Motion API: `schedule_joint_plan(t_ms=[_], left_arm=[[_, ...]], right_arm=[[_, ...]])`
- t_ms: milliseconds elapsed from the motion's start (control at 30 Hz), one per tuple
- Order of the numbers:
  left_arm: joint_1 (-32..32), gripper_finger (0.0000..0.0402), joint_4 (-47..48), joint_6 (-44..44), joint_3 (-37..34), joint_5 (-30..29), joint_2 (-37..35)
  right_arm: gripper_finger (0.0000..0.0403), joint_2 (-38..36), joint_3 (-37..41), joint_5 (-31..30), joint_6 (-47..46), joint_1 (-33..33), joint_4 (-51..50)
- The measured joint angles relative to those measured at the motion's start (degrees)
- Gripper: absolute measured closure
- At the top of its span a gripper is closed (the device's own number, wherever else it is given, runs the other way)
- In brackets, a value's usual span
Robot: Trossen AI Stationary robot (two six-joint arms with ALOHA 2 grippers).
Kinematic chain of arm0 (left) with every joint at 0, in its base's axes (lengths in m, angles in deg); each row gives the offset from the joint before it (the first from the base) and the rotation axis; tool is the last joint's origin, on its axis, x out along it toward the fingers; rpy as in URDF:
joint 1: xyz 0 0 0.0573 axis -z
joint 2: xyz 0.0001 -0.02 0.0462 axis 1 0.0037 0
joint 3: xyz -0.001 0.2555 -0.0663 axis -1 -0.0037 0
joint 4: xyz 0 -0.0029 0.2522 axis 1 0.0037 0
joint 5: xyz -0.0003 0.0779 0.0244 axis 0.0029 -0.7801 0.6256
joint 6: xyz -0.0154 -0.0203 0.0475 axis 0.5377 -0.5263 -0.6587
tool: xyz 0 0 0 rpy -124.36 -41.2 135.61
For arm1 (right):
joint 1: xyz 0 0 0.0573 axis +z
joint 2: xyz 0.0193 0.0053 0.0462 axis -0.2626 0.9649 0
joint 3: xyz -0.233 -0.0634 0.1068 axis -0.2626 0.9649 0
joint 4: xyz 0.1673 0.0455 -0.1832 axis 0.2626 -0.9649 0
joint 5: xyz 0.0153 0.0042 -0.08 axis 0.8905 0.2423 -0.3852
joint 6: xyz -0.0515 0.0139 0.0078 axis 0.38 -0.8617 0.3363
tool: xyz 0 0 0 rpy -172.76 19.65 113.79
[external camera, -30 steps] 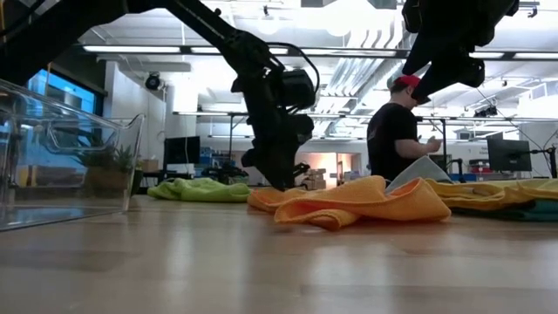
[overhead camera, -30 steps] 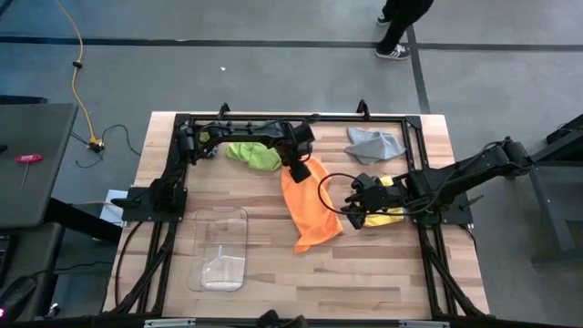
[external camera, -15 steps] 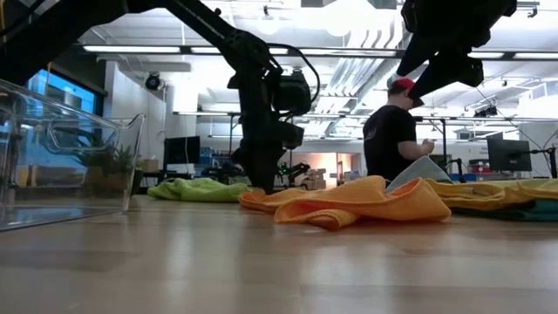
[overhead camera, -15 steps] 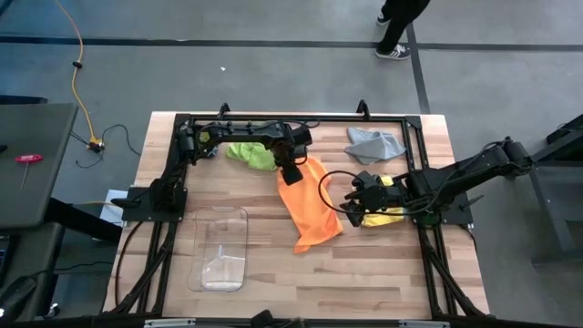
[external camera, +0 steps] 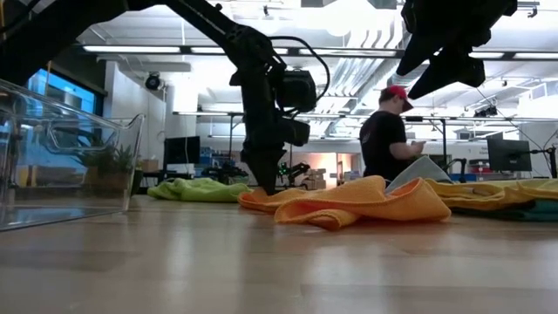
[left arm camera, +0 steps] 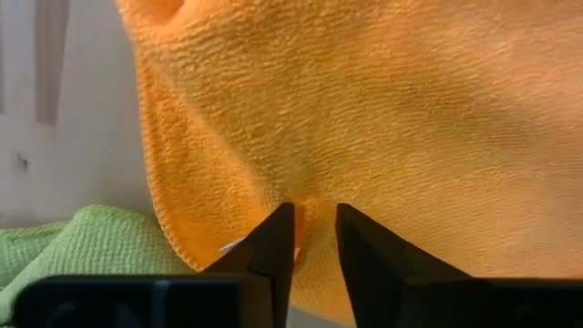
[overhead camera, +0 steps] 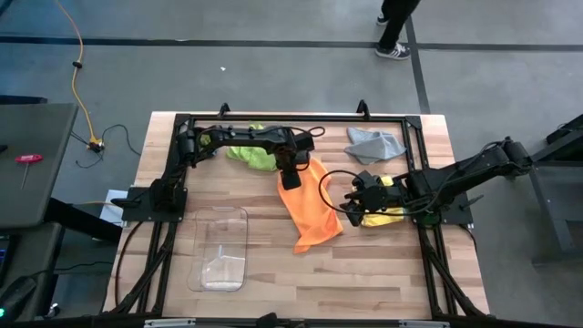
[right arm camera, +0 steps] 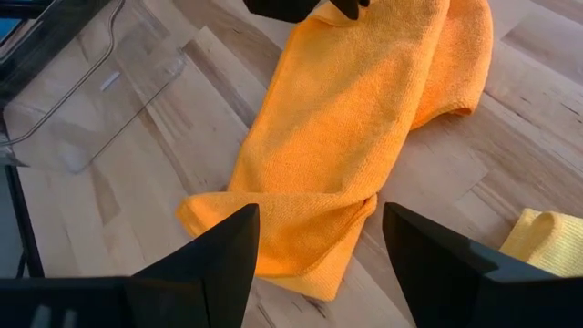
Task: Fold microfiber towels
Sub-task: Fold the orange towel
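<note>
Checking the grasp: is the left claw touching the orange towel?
Touching. The left wrist view shows the left claw closing on a fold of the orange towel between its fingertips.

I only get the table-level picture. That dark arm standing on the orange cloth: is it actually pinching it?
Observer: Not yet. Its wrist camera shows the left tool with a pucker of the orange towel between its closing fingers, near the towel's edge.
Visitor: And the arm at the top of my picture?
Observer: The right tool is open, its fingers wide apart, and it holds nothing.
Visitor: Where is that green lump, really?
Observer: From above, the lime green towel lies crumpled just beside the orange towel's end by the left tool.
</note>
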Motion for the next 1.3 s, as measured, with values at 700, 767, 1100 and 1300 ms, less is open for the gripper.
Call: schedule_joint_plan(t_ms=[700,767,1100,1300], left_arm=[[11.03,0.0401,-0.10,-7.95,-5.39,3.40,-13.42],[12.60,0.0401,-2.56,-9.55,-8.21,3.42,-16.02],[18.01,0.0401,-5.46,-17.20,-16.61,3.63,-28.12],[19.23,0.0402,-8.10,-18.24,-16.91,-0.45,-29.74]], right_arm=[[0.0179,0.86,0.00,-4.37,-6.70,-4.57,-0.42],[0.0179,2.02,-0.02,-1.78,-7.50,-6.28,-0.50],[0.0179,12.81,-0.07,10.44,10.91,-15.40,5.27],[0.0179,16.26,-0.13,21.40,16.52,-23.05,10.40]])
